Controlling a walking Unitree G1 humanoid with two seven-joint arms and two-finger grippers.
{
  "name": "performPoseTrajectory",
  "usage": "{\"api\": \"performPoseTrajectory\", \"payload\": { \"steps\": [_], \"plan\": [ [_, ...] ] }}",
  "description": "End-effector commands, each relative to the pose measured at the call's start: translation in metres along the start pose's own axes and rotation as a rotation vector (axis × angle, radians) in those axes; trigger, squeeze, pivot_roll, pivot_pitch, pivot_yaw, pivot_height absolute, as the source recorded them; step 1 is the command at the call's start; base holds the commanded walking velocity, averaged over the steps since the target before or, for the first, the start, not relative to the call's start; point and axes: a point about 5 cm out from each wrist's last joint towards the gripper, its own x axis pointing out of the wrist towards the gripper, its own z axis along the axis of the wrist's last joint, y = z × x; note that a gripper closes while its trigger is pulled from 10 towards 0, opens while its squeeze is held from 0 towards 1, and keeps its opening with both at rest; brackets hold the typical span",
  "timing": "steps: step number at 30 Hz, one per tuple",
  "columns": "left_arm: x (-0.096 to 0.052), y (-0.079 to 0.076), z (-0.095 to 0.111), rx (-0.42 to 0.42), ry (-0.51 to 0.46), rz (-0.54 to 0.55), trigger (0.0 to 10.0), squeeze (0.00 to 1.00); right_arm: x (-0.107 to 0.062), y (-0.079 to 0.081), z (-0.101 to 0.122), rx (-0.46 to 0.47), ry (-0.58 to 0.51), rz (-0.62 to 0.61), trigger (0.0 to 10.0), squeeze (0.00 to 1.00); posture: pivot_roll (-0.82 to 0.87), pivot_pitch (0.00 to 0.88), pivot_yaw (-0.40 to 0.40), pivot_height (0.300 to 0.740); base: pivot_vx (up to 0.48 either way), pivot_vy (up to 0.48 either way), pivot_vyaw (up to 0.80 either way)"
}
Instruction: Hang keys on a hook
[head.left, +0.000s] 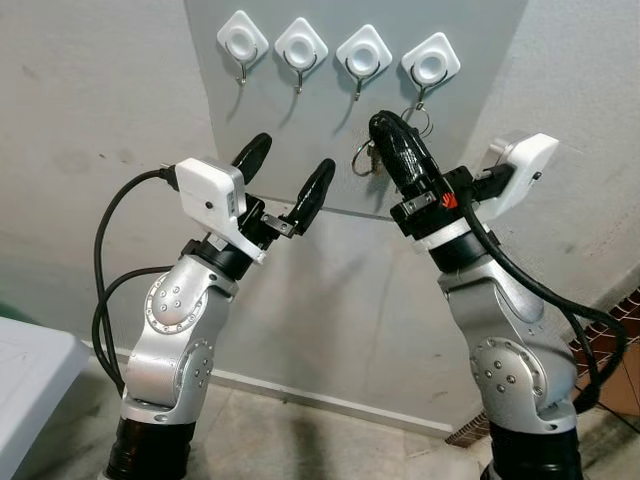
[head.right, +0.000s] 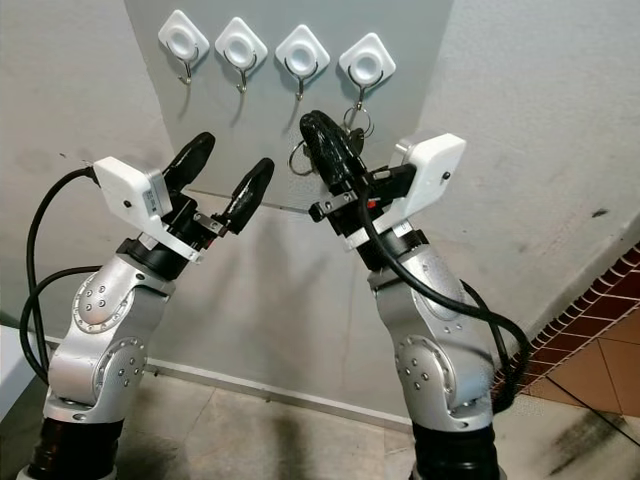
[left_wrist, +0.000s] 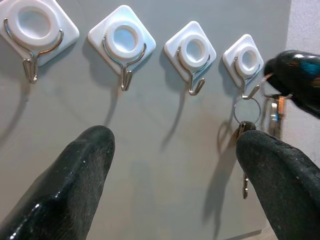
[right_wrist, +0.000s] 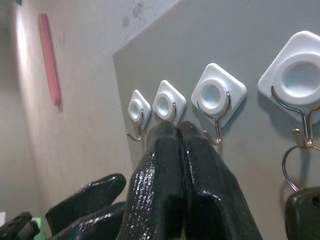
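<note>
1. The silver key ring with its dark key (left_wrist: 246, 111) hangs on the rightmost white square wall hook (left_wrist: 243, 61); hanging isn't done yet.
2. My right tool (head.left: 385, 128), fingers pressed together on a second set of keys, sits beside it.
3. My left tool (head.left: 290, 168) gapes wide, empty.

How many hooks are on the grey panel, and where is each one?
4, in one row across the top of the grey panel: the leftmost hook, the second hook, the third hook and the rightmost hook, which carries one set of keys.
</note>
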Motion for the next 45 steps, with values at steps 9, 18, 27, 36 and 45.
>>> {"api": "performPoseTrajectory", "payload": {
  "steps": [9,18,27,36,45],
  "plan": [
    [0.001,-0.008,0.006,-0.006,-0.012,-0.027,10.0,0.00,0.014,-0.001,-0.003,0.044,-0.031,0.003,10.0,0.00,0.15,0.076,-0.030,0.740,0.000,0.000,0.00],
    [0.001,-0.009,0.007,-0.010,-0.010,-0.031,10.0,0.00,0.026,0.001,-0.007,0.087,-0.053,0.024,10.0,0.00,0.15,0.081,-0.031,0.740,0.000,0.000,0.00],
    [0.000,-0.011,0.008,-0.015,-0.008,-0.031,10.0,0.00,0.034,0.000,-0.009,0.109,-0.073,0.024,10.0,0.00,0.16,0.089,-0.032,0.740,0.000,0.000,0.00],
    [-0.001,-0.012,0.008,-0.021,-0.006,-0.031,10.0,0.00,0.039,-0.003,-0.010,0.125,-0.091,0.000,10.0,0.00,0.16,0.095,-0.032,0.740,0.000,0.000,0.00],
    [-0.001,-0.013,0.009,-0.022,-0.004,-0.031,10.0,0.00,0.043,-0.010,-0.010,0.189,-0.111,-0.072,10.0,0.00,0.16,0.100,-0.032,0.740,0.000,0.000,0.00]
  ]
}}
